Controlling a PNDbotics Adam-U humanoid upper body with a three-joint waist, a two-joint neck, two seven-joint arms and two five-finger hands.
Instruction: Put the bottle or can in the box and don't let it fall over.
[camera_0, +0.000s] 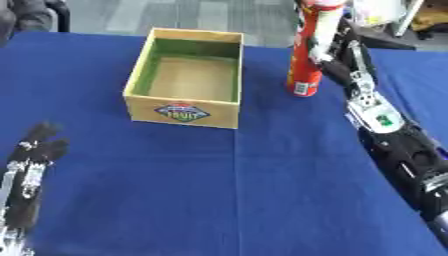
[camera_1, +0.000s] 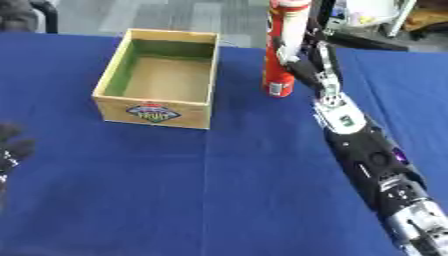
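Left eye view: tall red can (camera_0: 306, 55) stands upright on blue table (camera_0: 262, 190), at 3 o'clock of the open box (camera_0: 185, 80), just beside it. Right hand (camera_0: 337, 47) has fingers open round the can. Left hand (camera_0: 31, 165) idle at 8 o'clock, fingers straight. Box empty: grasp, lift, transfer and upright placement remain.

The tall red can's (camera_0: 308, 55) top is cut off by the far edge; the right hand's (camera_1: 293, 57) fingers are partly hidden behind it.
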